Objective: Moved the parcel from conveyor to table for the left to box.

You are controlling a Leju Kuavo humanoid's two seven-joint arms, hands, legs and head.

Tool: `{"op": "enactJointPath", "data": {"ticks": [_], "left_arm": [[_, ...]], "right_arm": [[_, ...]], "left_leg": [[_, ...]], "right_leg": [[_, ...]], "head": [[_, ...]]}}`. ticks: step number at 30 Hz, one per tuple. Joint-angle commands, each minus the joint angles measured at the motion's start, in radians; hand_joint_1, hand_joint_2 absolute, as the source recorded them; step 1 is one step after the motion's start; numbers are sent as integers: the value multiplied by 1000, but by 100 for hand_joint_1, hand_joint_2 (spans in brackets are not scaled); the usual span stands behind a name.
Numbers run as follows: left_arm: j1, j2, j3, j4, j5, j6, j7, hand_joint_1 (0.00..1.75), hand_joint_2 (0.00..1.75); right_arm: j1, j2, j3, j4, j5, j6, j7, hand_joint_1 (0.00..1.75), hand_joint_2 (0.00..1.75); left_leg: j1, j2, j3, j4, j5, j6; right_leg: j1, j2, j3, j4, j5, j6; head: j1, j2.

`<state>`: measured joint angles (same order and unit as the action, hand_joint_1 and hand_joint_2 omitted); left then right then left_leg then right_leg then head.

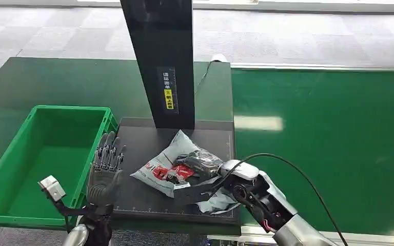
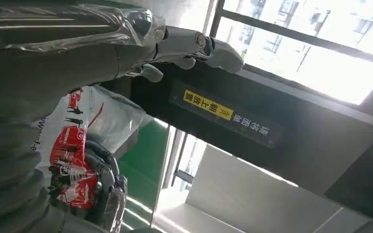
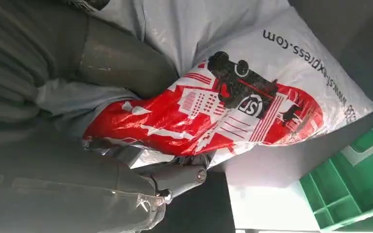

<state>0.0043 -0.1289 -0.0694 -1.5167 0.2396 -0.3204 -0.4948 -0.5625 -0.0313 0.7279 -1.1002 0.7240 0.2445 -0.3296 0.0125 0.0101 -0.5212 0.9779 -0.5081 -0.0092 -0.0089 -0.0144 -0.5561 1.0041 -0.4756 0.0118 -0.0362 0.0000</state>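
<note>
Right hand (image 1: 205,190) grips the parcel (image 1: 177,165), resting on the bench (image 1: 133,197): set-down step. Next, release. Left hand (image 1: 105,166) waits empty, fingers apart, beside the box (image 1: 28,130).

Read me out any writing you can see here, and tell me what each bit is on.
"express.com", the end of a web address whose start is creased: on the white and red parcel held by the right hand.
Yellow label and white characters on the black post: "请将面单" in white, then "朝上放置" on the yellow label.
</note>
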Motion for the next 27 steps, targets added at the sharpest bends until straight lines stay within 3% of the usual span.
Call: {"op": "enactJointPath", "data": {"ticks": [1,7,12,16,17,18,19,20,22,27], "left_arm": [[-3,10,3,22,3,1,5,0,175],[-5,8,5,23,5,4,4,0,175],[-18,10,6,23,16,24,0,0,175],[-39,18,-6,34,26,39,-5,0,175],[-38,23,-10,28,29,41,-8,0,175],[-40,26,-11,28,31,41,-9,0,175],[-44,28,-11,30,38,42,-9,0,175],[-63,30,-22,49,51,38,-9,0,175],[-78,30,-31,62,60,46,-9,0,175],[-75,31,-35,61,61,48,-9,0,175]], "right_arm": [[-49,-9,66,104,-2,3,-3,175,175],[-54,-13,81,96,-2,12,1,175,175],[-112,51,142,200,-24,9,-22,175,175],[-140,92,143,253,-16,-136,-40,175,175],[-138,96,112,238,-34,-195,-53,115,175],[-137,94,99,227,-43,-215,-63,31,175],[-117,93,62,189,-83,-231,-89,2,175],[13,123,-121,19,-244,-515,-345,0,175],[81,83,-129,-152,-284,-524,-295,0,175],[84,78,-121,-156,-284,-520,-288,0,175]], "left_leg": [[0,0,0,-1,2,0],[0,0,0,-1,1,0],[0,3,0,-1,1,0],[0,2,0,-1,1,0],[0,2,-1,-1,2,0],[0,3,-1,-1,2,0],[0,2,0,-1,1,0],[0,2,-1,-1,2,0],[0,-3,-1,-1,2,0],[0,-3,-2,-1,2,1]], "right_leg": [[0,2,-1,-1,2,-1],[0,1,0,-1,1,-1],[0,5,-2,-1,2,-1],[0,3,-1,0,2,-1],[0,4,-2,-1,3,-1],[0,5,-3,-1,3,-2],[0,3,-2,0,2,-1],[0,3,-3,0,2,-2],[1,-2,-1,-1,1,-1],[0,0,-2,-1,1,-1]], "head": [[0,0],[0,0],[0,0],[0,0],[0,0],[0,0],[0,0],[0,0],[0,0],[0,0]]}}
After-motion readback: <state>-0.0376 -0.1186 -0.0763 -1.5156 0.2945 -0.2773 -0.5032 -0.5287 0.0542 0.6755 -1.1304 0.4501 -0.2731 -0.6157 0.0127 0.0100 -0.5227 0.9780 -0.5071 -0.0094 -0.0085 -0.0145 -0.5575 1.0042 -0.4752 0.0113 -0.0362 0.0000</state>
